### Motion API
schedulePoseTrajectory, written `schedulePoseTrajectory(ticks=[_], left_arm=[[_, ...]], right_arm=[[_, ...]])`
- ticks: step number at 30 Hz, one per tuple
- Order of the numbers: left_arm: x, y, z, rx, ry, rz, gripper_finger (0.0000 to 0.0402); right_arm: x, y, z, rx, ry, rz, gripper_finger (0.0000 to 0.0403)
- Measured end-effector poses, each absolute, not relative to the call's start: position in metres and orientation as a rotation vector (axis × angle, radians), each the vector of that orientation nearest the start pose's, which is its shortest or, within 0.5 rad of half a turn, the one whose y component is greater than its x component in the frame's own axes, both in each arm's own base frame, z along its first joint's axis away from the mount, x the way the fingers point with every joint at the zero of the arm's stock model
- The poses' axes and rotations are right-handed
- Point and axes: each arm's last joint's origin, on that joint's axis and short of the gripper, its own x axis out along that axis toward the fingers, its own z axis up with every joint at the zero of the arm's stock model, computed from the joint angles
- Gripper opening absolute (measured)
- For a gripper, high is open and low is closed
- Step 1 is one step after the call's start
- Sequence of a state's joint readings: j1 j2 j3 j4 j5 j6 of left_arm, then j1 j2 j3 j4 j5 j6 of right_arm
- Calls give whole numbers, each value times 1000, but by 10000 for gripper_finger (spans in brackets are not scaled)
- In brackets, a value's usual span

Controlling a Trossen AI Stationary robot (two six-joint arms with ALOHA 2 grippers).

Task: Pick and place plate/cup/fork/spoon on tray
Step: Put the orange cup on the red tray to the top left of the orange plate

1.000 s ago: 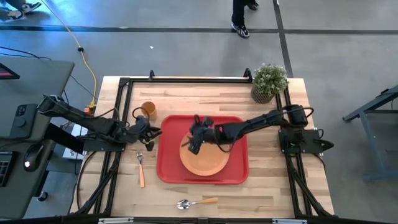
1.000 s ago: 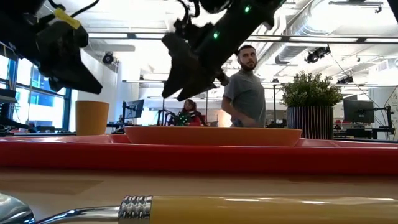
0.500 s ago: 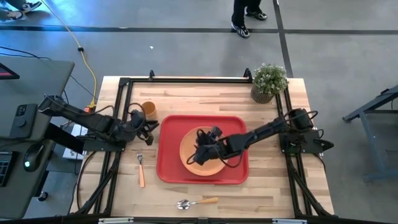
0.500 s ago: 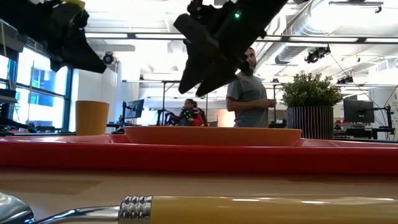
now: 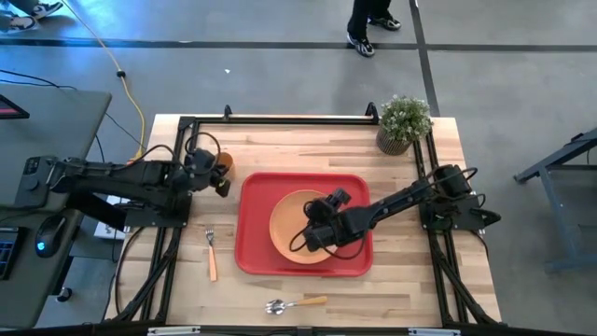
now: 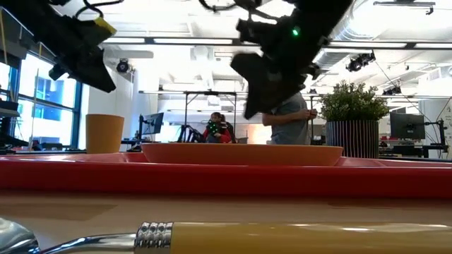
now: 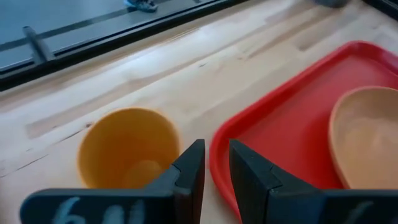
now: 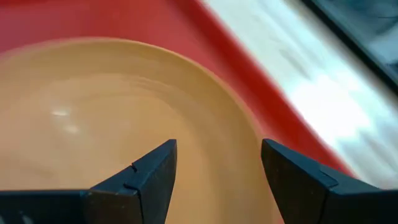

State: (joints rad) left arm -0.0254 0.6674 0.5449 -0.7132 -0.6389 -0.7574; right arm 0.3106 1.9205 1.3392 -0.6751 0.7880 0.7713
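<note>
— So, our right gripper: where do we have it?

— Over the plate, a little right of the middle of the high view; its fingers stand wide apart with nothing between them; in its wrist view we see only the bare orange plate under the gap, and the red tray beyond the rim.

— And our left gripper?

— At the left of the high view, just beside the cup; its fingers are nearly together, a narrow gap between them, holding nothing; in its wrist view the cup stands upright on the wood, apart from the tray's corner.

— Where do the task's things lie for us?

— The plate lies flat inside the tray, at the centre of the high view; the cup is off the tray, beyond its upper left corner; the fork lies on the table left of the tray, tines toward the top of the frame; the spoon lies below the tray near the bottom edge, its handle filling the foreground of the low view.

— Anything else we see?

— A potted plant at the table's upper right corner; a person in the room behind, partly hidden by our right arm.
</note>
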Motion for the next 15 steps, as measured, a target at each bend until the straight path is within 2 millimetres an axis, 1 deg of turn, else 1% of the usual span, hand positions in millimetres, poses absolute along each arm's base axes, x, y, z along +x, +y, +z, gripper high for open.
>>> schedulePoseTrajectory(ticks=[4, 7, 11, 15], left_arm=[[124, 18, 228, -423, 530, 870, 61], [123, 20, 227, -390, 522, 916, 61], [123, 25, 228, -352, 512, 967, 70], [123, 30, 227, -324, 537, 986, 105]], right_arm=[[358, 84, 181, -15, 871, -847, 226], [356, 72, 180, -35, 911, -881, 226], [349, 45, 165, -49, 989, -927, 226], [337, 17, 146, 73, 1000, -927, 226]])
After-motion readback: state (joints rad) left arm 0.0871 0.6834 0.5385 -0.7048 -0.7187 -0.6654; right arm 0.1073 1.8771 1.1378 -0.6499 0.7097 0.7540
